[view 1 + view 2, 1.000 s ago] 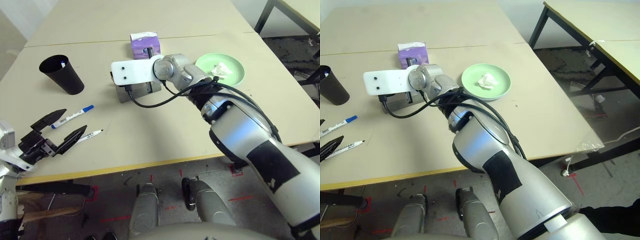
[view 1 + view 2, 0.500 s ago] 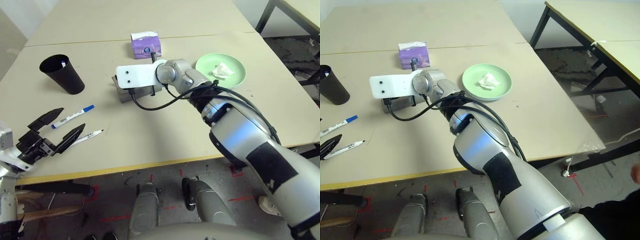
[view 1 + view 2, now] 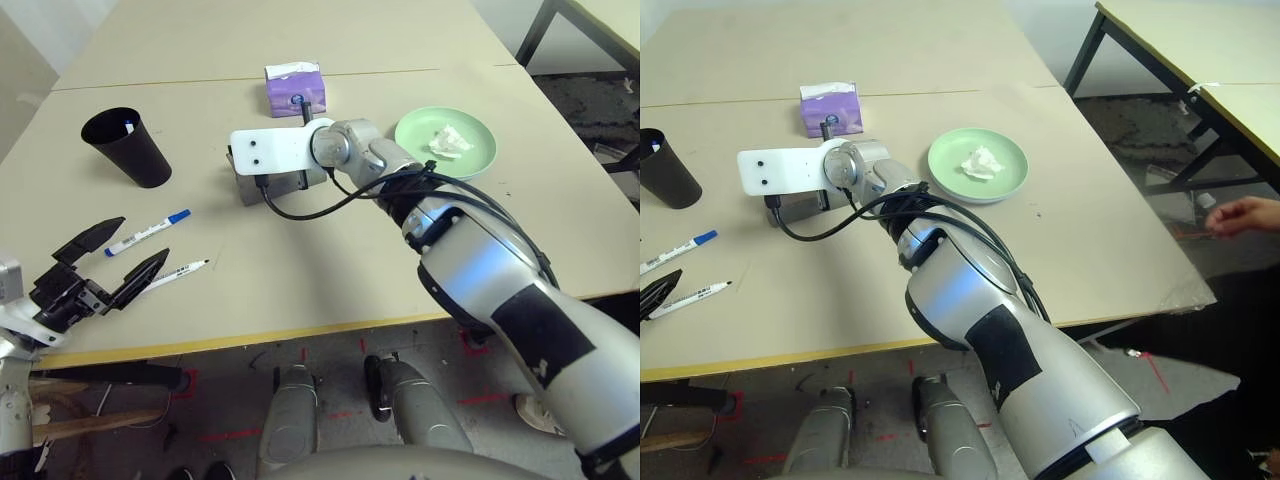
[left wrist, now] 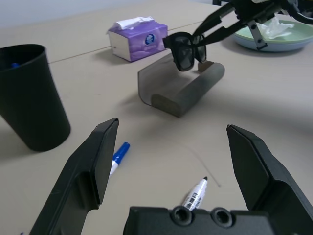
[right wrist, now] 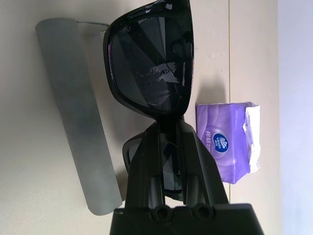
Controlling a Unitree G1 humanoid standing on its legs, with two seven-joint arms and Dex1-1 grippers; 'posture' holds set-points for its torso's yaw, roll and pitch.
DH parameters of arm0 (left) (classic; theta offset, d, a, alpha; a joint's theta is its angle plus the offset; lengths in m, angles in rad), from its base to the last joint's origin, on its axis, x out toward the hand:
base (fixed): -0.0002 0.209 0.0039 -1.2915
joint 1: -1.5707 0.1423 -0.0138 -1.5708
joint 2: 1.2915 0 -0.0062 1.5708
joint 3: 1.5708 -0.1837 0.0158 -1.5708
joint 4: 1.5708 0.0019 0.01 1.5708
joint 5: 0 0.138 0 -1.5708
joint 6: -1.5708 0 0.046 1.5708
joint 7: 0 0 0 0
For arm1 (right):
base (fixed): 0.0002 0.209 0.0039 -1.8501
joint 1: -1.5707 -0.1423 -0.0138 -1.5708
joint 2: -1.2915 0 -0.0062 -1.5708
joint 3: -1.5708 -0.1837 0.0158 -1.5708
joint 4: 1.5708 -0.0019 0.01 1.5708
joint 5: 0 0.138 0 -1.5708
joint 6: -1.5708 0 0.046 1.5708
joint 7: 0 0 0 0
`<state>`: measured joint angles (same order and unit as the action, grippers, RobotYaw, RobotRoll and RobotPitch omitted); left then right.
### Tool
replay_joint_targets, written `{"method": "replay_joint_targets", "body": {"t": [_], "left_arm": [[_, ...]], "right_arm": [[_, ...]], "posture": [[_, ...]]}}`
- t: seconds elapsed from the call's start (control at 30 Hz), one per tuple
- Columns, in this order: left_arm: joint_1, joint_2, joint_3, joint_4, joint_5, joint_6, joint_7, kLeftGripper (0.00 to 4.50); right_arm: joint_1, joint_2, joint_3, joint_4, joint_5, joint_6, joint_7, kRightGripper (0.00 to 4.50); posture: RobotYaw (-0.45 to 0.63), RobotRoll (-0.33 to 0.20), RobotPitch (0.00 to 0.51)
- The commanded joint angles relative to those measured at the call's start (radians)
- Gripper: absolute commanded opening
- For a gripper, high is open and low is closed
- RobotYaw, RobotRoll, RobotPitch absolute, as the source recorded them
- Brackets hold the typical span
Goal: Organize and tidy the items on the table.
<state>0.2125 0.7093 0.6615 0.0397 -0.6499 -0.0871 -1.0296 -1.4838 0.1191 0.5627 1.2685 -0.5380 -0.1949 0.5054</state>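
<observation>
My right gripper [image 5: 166,128] is shut on the black sunglasses [image 5: 149,58] and holds them just above the open grey glasses case [image 4: 183,89], near the purple tissue box [image 3: 294,88]. My left gripper [image 4: 172,125] hovers open above the table's front left. Beyond its fingers lie the blue-capped marker [image 3: 147,232] and the black-capped marker [image 3: 178,270]. The black cup [image 3: 128,148] stands at the back left with something blue inside it. A crumpled white tissue [image 3: 447,141] lies on the light-green plate [image 3: 477,152] to the right.
A person's hand [image 3: 1245,213] shows past the table's right edge. My right forearm [image 3: 470,260] and its cable stretch across the table's middle. A seam [image 3: 150,82] crosses the table [image 3: 300,260] behind the tissue box. Another table [image 3: 1220,60] stands at the far right.
My right gripper with the sunglasses has barely moved over the case. A person's hand has come into view at the right. My left gripper has stayed open.
</observation>
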Motion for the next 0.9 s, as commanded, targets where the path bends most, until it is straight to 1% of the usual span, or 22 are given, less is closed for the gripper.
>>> {"method": "replay_joint_targets", "body": {"t": [0.03,0.37,0.9], "left_arm": [[0.012,-0.002,0.021,-0.005,-0.004,0.007,0.004,4.50],[0.024,-0.011,0.029,-0.017,-0.005,0.007,0.012,4.50],[0.051,-0.030,0.039,-0.053,-0.017,0.011,0.027,4.50]], "right_arm": [[0.019,0.060,0.004,0.008,-0.008,-0.011,-0.001,0.15],[0.038,0.068,0.005,0.009,-0.012,-0.013,0.015,0.15],[0.048,0.074,0.010,0.014,-0.025,-0.013,0.019,0.15]], "posture": [[0.12,0.000,0.213],[0.13,0.000,0.225],[0.15,0.000,0.221]]}}
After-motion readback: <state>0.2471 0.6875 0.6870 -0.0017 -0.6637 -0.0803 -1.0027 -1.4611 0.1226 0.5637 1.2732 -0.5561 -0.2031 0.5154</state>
